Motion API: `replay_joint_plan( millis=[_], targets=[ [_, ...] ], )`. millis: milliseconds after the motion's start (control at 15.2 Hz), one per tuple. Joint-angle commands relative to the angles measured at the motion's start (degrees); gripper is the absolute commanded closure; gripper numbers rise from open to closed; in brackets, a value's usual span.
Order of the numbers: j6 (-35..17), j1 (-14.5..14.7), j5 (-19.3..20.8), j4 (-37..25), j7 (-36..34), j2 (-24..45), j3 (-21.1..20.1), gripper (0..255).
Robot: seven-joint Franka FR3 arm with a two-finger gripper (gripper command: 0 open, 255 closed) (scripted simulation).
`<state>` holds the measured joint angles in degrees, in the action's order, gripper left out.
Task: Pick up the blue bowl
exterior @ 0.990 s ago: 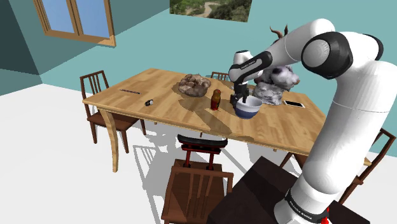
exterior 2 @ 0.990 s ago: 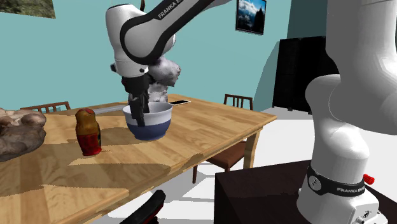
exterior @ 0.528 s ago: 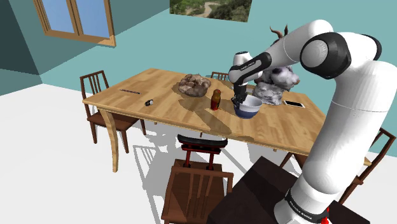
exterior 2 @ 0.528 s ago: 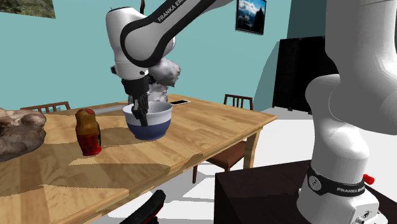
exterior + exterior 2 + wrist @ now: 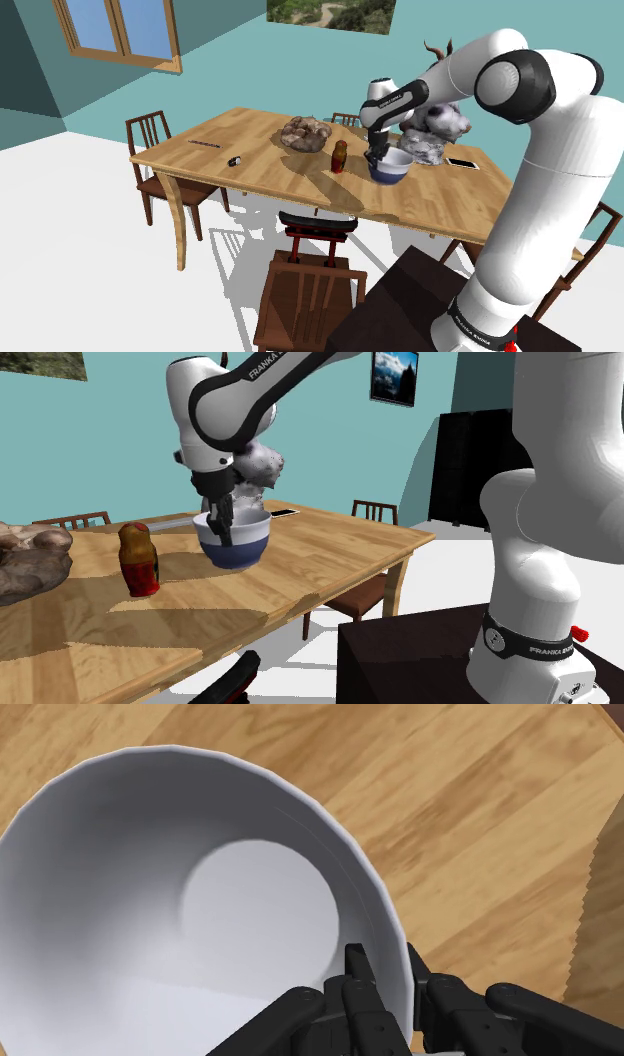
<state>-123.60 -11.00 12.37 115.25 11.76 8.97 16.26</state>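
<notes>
The gripper (image 5: 222, 528) clasps the bowl (image 5: 235, 542) by its rim. Just behind the bowl, a tall grey figure (image 5: 258, 464) blocks the way to the table's (image 5: 330, 557) long edge by the wall. A phone (image 5: 282, 512) lies flat beside that figure, close to the same edge. On the second exterior view's left a doll (image 5: 138, 559) stands upright near the bowl, with a gap between them. Farther along that way sits a broad brown heap (image 5: 25, 560). Toward the long edge on the stand's side, and toward the corner at the second exterior view's right, the wood lies bare.
</notes>
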Motion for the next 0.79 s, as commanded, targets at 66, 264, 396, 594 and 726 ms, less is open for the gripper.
replay_joint_plan(
  millis=[66,264,396,594,726],
  targets=[
    [2.11,0.11,0.03,-1.26,0.26,-0.93,-0.03,255],
    [4.23,0.21,0.05,-2.5,0.57,-1.85,-0.05,255],
    [5.65,0.26,0.06,-3.39,0.78,-2.41,-0.06,255],
    [7.8,0.35,0.06,-4.83,1.11,-3.16,-0.09,255],
    [9.23,0.4,0.05,-5.85,1.34,-3.6,-0.12,255]
  ],
)
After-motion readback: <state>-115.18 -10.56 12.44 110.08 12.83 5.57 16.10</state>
